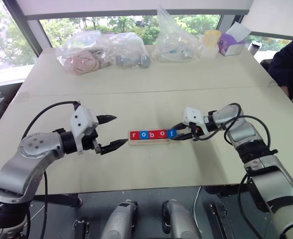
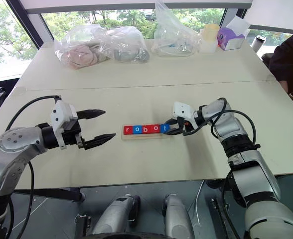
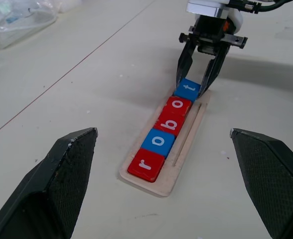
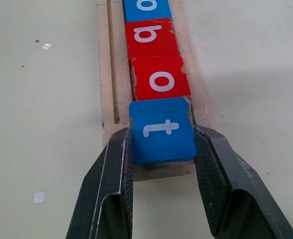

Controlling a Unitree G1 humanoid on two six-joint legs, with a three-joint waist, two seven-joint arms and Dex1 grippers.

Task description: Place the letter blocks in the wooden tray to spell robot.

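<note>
So the word's basically spelled already. The tray (image 1: 148, 141) sits out in the middle of the bench, well back from the near edge, running side to side, and the blocks in it read r, o, b, o, t in order: red r (image 3: 146, 165), blue o (image 3: 158, 141), red b (image 3: 170, 122), red o (image 3: 178, 104), blue t (image 4: 162, 130).

The right gripper (image 4: 162, 149) is loosening its jaws from around the t block, one finger on each side edge, right at the tray's end nearest that arm. My guess is it's squared the t up against the red o and settled it flat and is now letting go. From the wrist view the t looks tucked against its neighbour, maybe sitting a touch over the end rim, hard to say for sure.

The left gripper (image 1: 111, 132) hangs off the tray's other end, jaws spread wide with nothing in them, pointing at the r. Looks like it's just parked clear so it doesn't bump the row.

Bags and a tissue box sit along the far edge, out of the way.
</note>
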